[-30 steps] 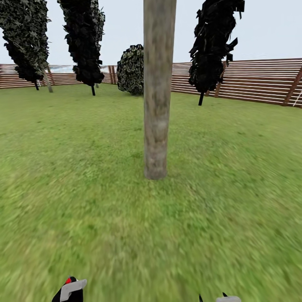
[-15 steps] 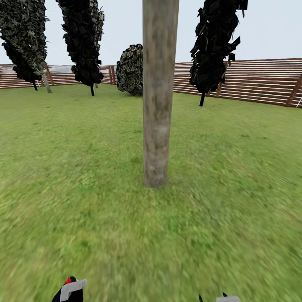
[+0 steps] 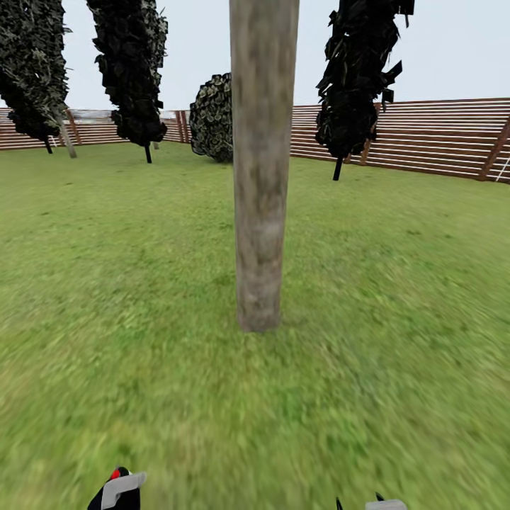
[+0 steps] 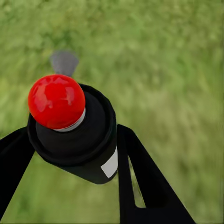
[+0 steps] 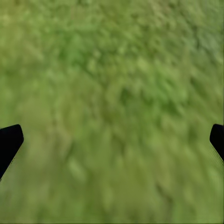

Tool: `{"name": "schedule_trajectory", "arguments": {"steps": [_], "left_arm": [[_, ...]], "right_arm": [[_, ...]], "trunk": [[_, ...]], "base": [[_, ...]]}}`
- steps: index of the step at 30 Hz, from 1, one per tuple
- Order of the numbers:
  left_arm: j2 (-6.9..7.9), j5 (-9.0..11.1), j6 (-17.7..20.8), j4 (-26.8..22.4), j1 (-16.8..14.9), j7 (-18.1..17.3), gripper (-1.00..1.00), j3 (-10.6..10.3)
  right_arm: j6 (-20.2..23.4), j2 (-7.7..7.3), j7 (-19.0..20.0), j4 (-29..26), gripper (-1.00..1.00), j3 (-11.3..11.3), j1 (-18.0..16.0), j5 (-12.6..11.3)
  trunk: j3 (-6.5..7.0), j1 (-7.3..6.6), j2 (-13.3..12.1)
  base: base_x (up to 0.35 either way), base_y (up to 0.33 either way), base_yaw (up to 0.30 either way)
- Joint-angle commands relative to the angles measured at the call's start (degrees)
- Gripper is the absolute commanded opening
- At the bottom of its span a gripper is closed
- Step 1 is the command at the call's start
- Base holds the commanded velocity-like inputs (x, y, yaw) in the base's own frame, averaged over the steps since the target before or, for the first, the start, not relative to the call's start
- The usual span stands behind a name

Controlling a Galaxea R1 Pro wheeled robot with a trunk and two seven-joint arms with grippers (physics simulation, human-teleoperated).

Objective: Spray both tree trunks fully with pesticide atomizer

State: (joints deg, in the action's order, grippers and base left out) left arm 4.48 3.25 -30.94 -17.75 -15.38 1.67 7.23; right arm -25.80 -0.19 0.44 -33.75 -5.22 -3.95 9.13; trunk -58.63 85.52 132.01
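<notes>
A thick, bare tree trunk point(image 3: 261, 177) of mottled grey-brown bark rises from the lawn straight ahead in the head view, a short way off. No white specks show on it. The pesticide atomizer point(image 4: 70, 126), a black bottle with a round red cap, sits between the fingers of my left gripper point(image 4: 74, 140), which is shut on it. Its red top and a grey part peek in at the head view's lower left edge point(image 3: 117, 487). My right gripper point(image 5: 112, 140) hangs open over blurred grass, with the black fingertips point(image 5: 9, 142) far apart. A second pale trunk point(image 3: 68, 140) stands far back left.
Green lawn point(image 3: 397, 297) spreads on all sides of the trunk. A brown slatted fence point(image 3: 425, 138) rings the back. Dark column-shaped trees point(image 3: 354, 78) and a rounded bush point(image 3: 212, 117) stand near the fence, well behind the trunk.
The whole head view has shifted: the trunk looms larger and sits slightly further left, so the camera has come closer. Both grippers keep their places at the bottom edge.
</notes>
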Motion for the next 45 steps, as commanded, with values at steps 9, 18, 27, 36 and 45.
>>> {"name": "schedule_trajectory", "arguments": {"steps": [9,18,27,36,45], "left_arm": [[-0.04,0.0,0.0,-0.1,0.0,0.0,-1.00,0.0],[0.03,0.1,0.0,-0.1,0.0,0.0,-1.00,0.1],[0.24,0.0,0.0,-0.1,0.0,0.0,-1.00,0.2],[0.26,-0.7,0.1,-0.8,-0.3,-0.5,-1.00,-0.4],[3.45,-11.2,0.6,-1.0,-1.0,-13.3,-1.00,-2.0]], "right_arm": [[0.0,0.01,-0.1,0.0,1.00,-0.1,0.0,0.0],[0.0,-0.03,-0.1,-0.2,1.00,-0.2,0.0,-0.1],[0.0,0.01,-0.1,0.0,1.00,-0.1,0.0,0.0],[0.2,0.11,0.3,-0.5,1.00,0.1,0.0,0.1],[0.6,-0.18,4.0,-1.0,1.00,5.2,-5.7,16.6]], "trunk": [[0.00,0.00,0.0],[0.00,0.00,0.0],[0.13,0.00,0.0],[0.15,0.00,0.0],[0.15,0.00,0.0]], "base": [[0.340,0.000,0.000],[0.313,-0.095,-0.011],[0.252,-0.143,-0.188],[0.030,-0.015,-0.018],[0.001,0.000,0.000]]}}
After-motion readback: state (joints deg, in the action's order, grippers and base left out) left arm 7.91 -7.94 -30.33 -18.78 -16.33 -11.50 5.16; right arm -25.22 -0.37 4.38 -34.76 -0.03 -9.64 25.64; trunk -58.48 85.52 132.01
